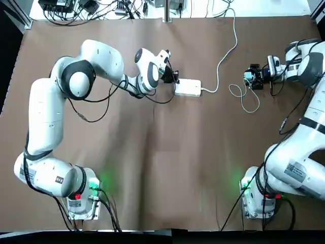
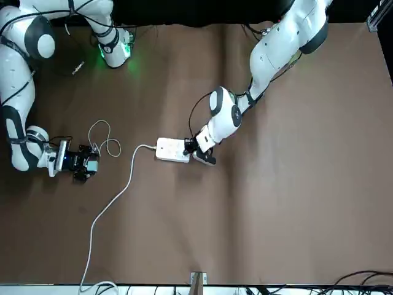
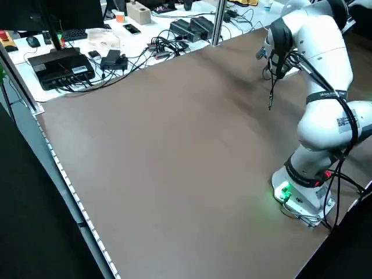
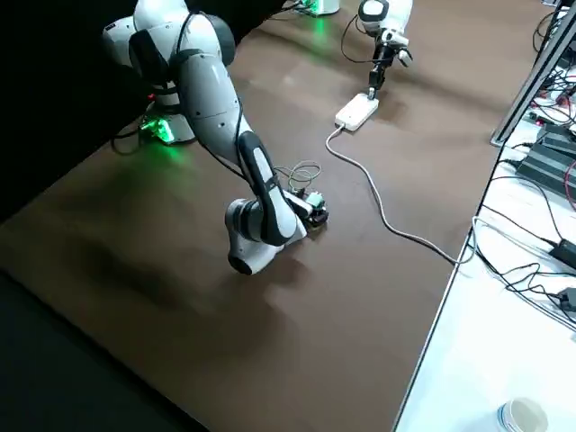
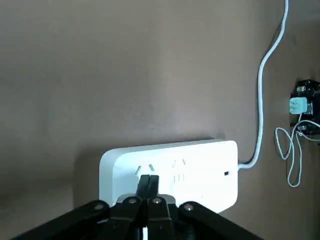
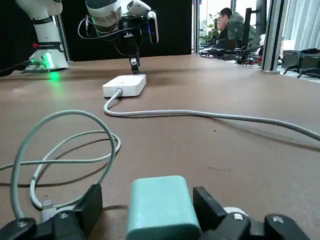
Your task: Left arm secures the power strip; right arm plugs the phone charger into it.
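Note:
The white power strip (image 1: 188,87) lies flat at the far middle of the brown table, its thick white cord (image 1: 226,51) running to the far edge. My left gripper (image 1: 175,79) is shut, and in the left wrist view its joined fingertips (image 5: 148,182) rest on top of the strip's (image 5: 170,167) near end. To the right, the teal phone charger (image 1: 248,76) sits on the table with its thin cable (image 1: 244,96) looped beside it. My right gripper (image 6: 160,200) is low around the charger (image 6: 160,215), open, with a gap showing at one finger (image 6: 92,200).
A white bench with electronics and black cables (image 3: 116,58) runs along the table's far edge, by a metal post (image 1: 166,10). A paper cup (image 4: 522,416) stands on it. A person (image 6: 232,30) sits far behind. The near half of the table (image 1: 167,168) is bare brown surface.

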{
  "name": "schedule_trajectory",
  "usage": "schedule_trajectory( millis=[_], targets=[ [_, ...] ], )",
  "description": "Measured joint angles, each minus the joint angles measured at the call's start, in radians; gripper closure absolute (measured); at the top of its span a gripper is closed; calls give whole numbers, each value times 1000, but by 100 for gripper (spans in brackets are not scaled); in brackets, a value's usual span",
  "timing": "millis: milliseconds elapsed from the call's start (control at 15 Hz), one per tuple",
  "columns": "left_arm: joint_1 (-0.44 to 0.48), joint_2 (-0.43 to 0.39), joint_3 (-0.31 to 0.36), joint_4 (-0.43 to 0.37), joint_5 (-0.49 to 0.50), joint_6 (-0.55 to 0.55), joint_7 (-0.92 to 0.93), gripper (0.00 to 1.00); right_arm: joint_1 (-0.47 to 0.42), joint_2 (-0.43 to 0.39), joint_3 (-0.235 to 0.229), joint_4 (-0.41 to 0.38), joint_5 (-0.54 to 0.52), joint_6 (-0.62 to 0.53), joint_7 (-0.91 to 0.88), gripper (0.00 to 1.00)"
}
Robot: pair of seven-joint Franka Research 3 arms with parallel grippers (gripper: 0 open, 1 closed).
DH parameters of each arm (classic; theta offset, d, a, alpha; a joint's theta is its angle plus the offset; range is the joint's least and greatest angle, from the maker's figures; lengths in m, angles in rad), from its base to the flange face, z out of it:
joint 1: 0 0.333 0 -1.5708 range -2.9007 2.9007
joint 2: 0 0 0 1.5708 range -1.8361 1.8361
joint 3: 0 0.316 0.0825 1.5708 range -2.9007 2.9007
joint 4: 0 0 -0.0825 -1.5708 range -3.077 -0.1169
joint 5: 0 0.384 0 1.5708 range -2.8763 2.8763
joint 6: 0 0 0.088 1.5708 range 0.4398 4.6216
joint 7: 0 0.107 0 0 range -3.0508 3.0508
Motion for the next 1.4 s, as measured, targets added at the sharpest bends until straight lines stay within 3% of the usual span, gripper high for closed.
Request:
schedule_trajectory(
  millis=[667, 733, 1000, 1133, 1400],
  targets=[
    [-24, 0, 6, -8, 2, 34, 42, 99, -16, 0, -1, 0, -2, -8, -38, 19],
    [-24, 0, 6, -8, 2, 35, 42, 99, -16, 0, -1, 1, -2, -8, -39, 26],
    [-24, 0, 6, -8, 2, 36, 42, 99, -17, 0, -1, 2, -2, -8, -40, 32],
    [-24, 0, 6, -8, 2, 36, 42, 99, -20, 0, -1, 5, -2, -9, -40, 49],
    [-24, 0, 6, -8, 1, 36, 32, 99, -23, -12, -7, 27, -8, -7, -6, 52]
  ],
)
